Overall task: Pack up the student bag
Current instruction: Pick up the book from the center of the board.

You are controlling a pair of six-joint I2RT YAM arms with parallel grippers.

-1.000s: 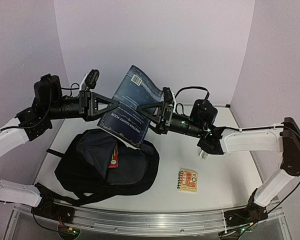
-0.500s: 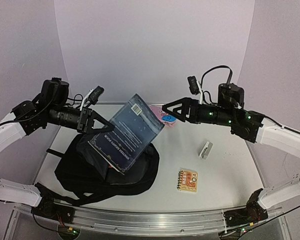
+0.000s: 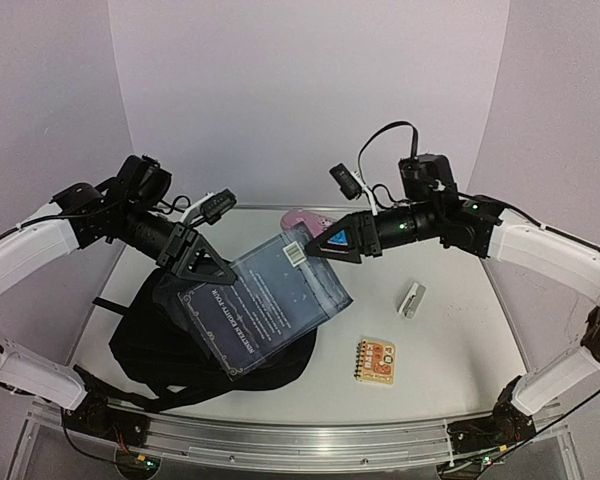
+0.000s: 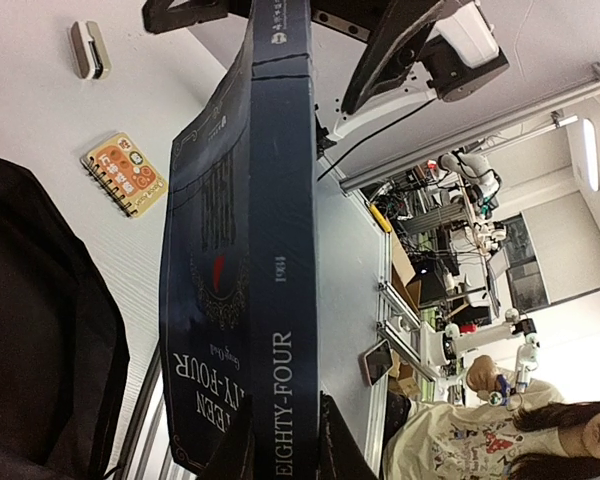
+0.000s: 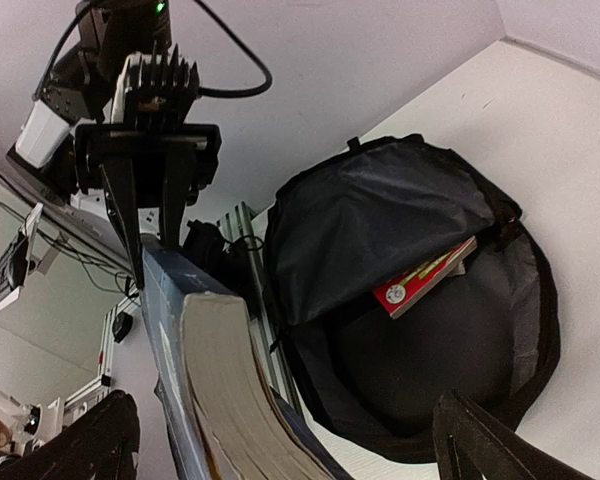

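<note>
L gripper [image 3: 210,270] is clamped on the left edge of a dark-blue book [image 3: 270,305], tilted over the student bag [image 3: 145,350], which lies unzipped at near left of the table. R gripper [image 3: 322,244], jaws wide apart w/ nothing held, sits by the book's far right corner.

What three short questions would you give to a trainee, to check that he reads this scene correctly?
1. True or false: the left claw is shut on the dark blue book, above the student bag.
2. Where does the spiral notebook lie? A: inside the bag. B: on the table, to the right of the bag. C: in the right claw.
3. Fill in: the right claw's jaws stand ____ and hold nothing.

Key: 1 true; 2 B; 3 open.
</note>
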